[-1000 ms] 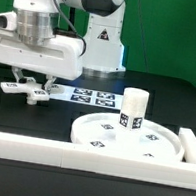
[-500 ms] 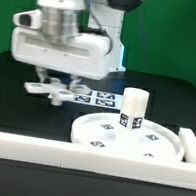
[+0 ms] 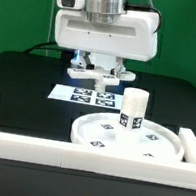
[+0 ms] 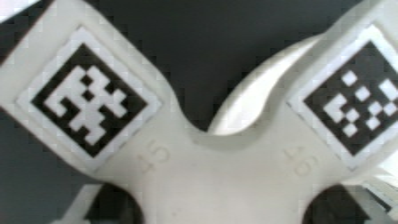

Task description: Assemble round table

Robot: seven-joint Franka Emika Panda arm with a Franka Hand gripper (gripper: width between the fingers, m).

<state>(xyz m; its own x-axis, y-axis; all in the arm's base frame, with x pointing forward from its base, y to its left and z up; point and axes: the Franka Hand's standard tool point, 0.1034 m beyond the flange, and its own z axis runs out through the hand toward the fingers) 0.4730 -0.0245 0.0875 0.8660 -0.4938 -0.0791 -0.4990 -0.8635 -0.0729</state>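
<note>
The pincer (image 3: 95,73) is clenching the white plastic cross-shaped base piece (image 4: 196,160) above the black tabletop (image 3: 27,86), and the short white cylindrical leg (image 3: 133,109) is already standing upright on the large rimmed white round disc (image 3: 88,137), so joining base to leg is seemingly remaining.

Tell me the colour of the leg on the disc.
The leg is white with black-and-white square tags; exterior view shows it best.

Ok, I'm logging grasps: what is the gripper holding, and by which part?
The gripper holds the white plastic cross-shaped base piece near its centre; the exact contact of the jaws is hidden.
</note>
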